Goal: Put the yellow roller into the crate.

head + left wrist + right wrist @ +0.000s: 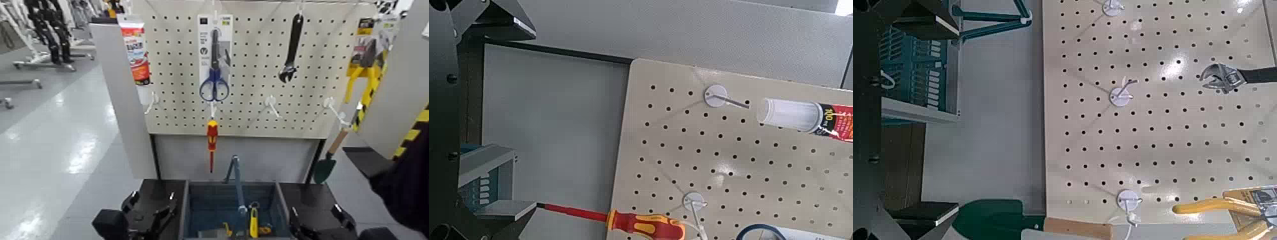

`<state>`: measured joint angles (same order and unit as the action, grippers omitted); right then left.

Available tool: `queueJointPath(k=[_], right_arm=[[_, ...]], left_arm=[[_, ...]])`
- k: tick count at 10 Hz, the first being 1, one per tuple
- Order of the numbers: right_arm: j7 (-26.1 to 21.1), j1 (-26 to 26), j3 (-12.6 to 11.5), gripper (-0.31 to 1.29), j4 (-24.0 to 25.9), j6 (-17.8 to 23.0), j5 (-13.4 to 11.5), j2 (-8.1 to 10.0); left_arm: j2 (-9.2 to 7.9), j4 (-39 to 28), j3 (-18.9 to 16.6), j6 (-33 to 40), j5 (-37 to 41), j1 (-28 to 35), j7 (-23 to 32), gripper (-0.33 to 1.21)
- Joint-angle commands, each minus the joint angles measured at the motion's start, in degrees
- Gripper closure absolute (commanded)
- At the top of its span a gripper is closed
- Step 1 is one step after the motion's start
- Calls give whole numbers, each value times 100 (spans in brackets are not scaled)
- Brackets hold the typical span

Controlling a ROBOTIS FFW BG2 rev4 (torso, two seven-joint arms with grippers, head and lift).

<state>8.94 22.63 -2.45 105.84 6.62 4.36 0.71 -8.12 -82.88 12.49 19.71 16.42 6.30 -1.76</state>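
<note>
The crate (pixel 185 210) stands low in the middle of the head view, below the pegboard, with its upright blue handle bar (pixel 238 185) in the centre. The yellow roller's handle (pixel 253 223) lies inside the crate, just right of that bar; its white cylinder is hidden. My left gripper (pixel 156 214) hovers above the dark stand left of the crate. My right gripper (pixel 305 228) hovers to the right of the crate, open and holding nothing. Part of the crate also appears in the left wrist view (pixel 489 180) and in the right wrist view (pixel 913 70).
The pegboard (pixel 255 96) behind the crate holds blue scissors (pixel 214 80), a black wrench (pixel 292 51), a red-and-yellow screwdriver (pixel 211 140), a sealant tube (pixel 135 51), a green trowel (pixel 325 167) and yellow pliers (pixel 364 83). Several hooks are bare.
</note>
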Motion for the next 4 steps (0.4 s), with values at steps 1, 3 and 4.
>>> queueJointPath(k=[1,3,4], right_arm=[[-15,13,8,9,-20,32,-49,-27],[11,-4,-1,10,-20,-3,-49,-27],[116,-31,-19,10,-28,-65,-49,-35]], left_arm=[[4,-1,-1,-11,-7,-6,0,11],[4,-1,8,-11,2,-6,0,11],[-5,-1,25,-20,-7,-23,0,11]])
